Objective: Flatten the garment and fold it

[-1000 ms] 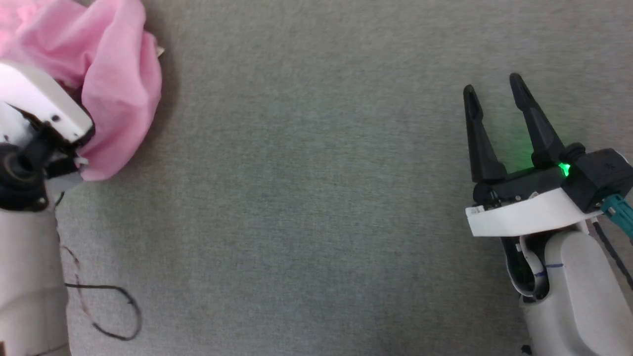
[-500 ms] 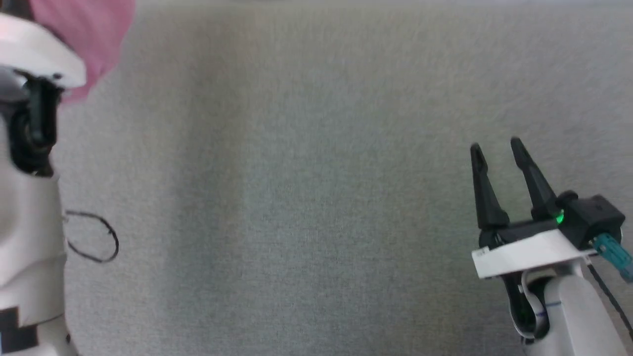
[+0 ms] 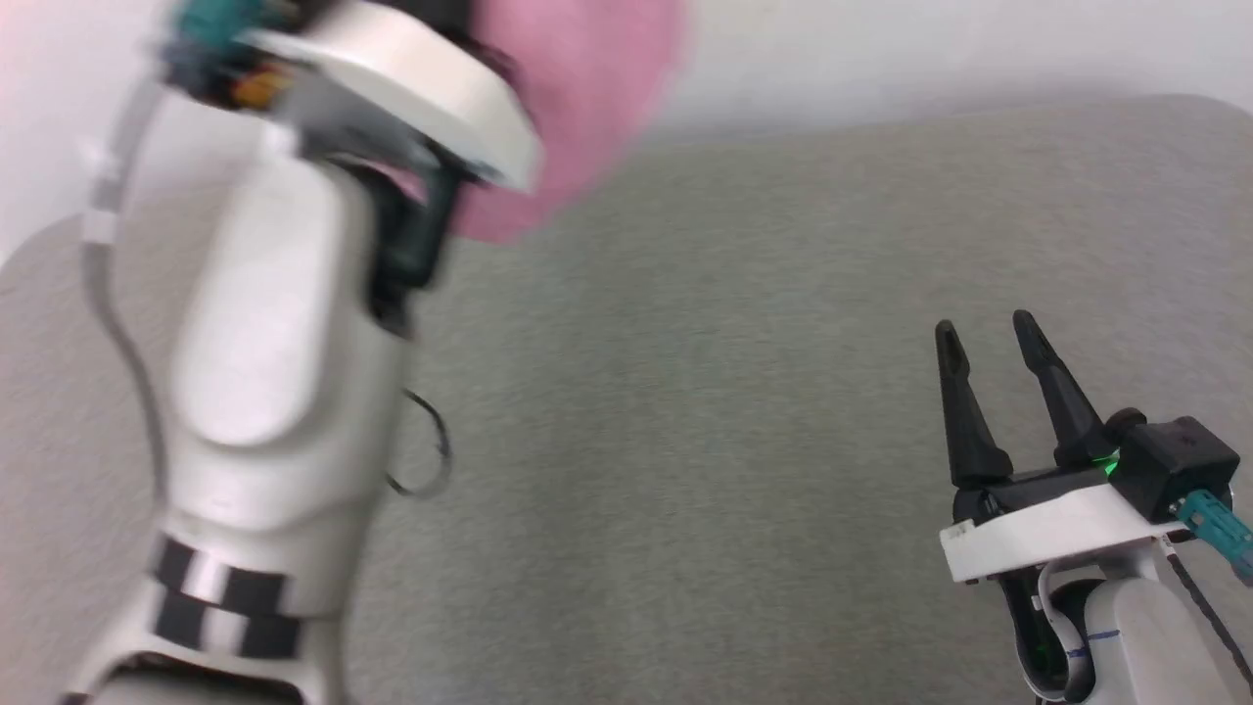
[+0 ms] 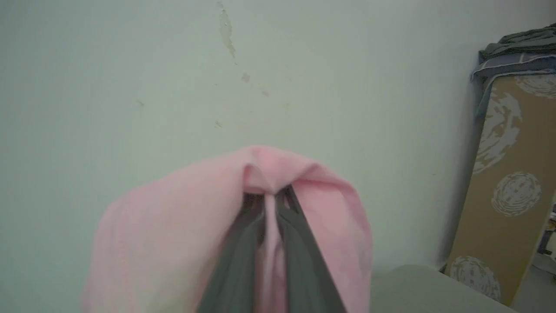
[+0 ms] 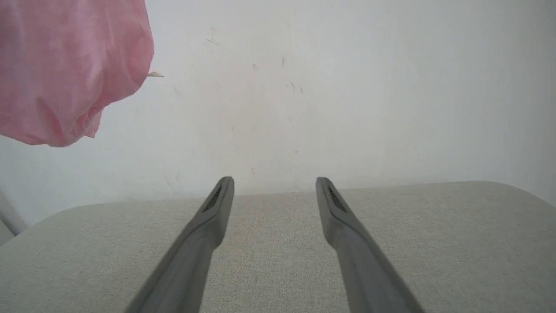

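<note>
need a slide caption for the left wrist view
Left tool shut on a bunched pink garment, held up in front of a pale wall, grey table corner at lower right.

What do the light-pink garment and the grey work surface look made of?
The light-pink garment: thin soft cloth, matte; it crumples into folds and hangs limp. The grey work surface: matte textile, possibly felt or coarse weave; speckled grain shows.

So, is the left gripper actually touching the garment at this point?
Touching. The left wrist view shows the left gripper shut on a pinched fold of the garment, with the pink cloth draping down on both sides of it.
</note>
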You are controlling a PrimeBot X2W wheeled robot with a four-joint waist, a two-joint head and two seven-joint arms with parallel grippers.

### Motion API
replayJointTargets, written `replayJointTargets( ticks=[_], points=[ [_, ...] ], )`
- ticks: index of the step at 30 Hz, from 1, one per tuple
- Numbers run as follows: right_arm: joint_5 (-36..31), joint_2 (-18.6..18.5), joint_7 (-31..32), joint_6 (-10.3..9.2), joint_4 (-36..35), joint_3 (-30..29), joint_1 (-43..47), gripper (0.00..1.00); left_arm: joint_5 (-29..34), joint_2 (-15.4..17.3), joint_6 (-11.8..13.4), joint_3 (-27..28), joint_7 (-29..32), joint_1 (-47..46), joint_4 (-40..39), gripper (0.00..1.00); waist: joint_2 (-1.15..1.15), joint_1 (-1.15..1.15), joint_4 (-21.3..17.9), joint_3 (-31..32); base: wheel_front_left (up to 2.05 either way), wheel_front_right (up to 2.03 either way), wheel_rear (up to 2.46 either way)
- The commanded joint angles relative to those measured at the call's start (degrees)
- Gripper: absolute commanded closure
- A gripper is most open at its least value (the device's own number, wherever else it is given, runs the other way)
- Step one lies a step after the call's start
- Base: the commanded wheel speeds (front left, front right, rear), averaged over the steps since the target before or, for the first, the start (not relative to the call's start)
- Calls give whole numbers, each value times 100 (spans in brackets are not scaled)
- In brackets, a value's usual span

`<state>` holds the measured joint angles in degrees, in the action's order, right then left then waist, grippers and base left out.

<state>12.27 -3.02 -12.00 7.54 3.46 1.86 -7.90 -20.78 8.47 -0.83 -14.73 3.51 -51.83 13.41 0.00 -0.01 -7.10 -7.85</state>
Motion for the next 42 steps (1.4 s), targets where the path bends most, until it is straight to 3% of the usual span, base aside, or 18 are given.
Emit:
replayJointTargets(
  ticks=[1, 7, 14, 15, 16, 17, 21, 26, 33, 38, 42],
  points=[
    [23, 13, 43, -5, -38, 8, 57, 0, -41, -161, -62, -187, 7, 232, 151, 100, 0, 1, -538, 102, 0, 0, 0],
    [14, 13, 96, -5, -62, 25, 75, 0, -460, -427, -243, -706, 551, 953, 855, 100, 0, 1, -858, 70, 0, 0, 0],
    [-14, 13, 159, -5, -102, 13, 124, 0, -822, -533, -395, -1674, 1913, 1863, 2162, 100, 0, 1, -1017, -4, 0, 0, 0],
    [-15, 14, 166, -5, -104, 15, 123, 0, -866, -538, -394, -1756, 2077, 1937, 2319, 79, 0, 1, -1019, -11, 0, 0, 0],
    [-16, 14, 173, -5, -104, 14, 123, 0, -909, -542, -393, -1820, 2207, 1990, 2443, 22, 0, 1, -1015, -14, 0, 0, 0],
    [-19, 14, 182, -5, -102, 13, 126, 0, -947, -546, -376, -1865, 2280, 2027, 2516, 0, 0, 1, -1000, -11, 0, 0, 0],
    [-53, 14, 232, -5, -114, 35, 156, 0, -1085, -553, -330, -1863, 1967, 2066, 2434, 0, 0, 1, -851, 29, 0, 0, 0],
    [-124, 14, 287, -5, -177, 58, 178, 0, -1159, -549, -281, -1532, 567, 2146, 1745, 0, 0, 1, -594, 132, 0, 0, 0],
    [-301, 14, 446, -5, -407, 161, 94, 0, -808, -221, 287, -971, -1346, 2792, 585, 0, 0, 1, -131, 180, 0, 0, 0],
    [-498, 14, 754, -5, -491, 456, -206, 0, -467, 32, 753, -501, -1815, 3359, -95, 0, 0, 1, 194, 39, 0, 0, 0],
    [-586, -60, 1505, -5, -286, 847, -620, 0, -74, 42, 968, 78, -1847, 3780, -806, 0, 0, 1, 397, -141, 0, 0, 0]
  ],
)
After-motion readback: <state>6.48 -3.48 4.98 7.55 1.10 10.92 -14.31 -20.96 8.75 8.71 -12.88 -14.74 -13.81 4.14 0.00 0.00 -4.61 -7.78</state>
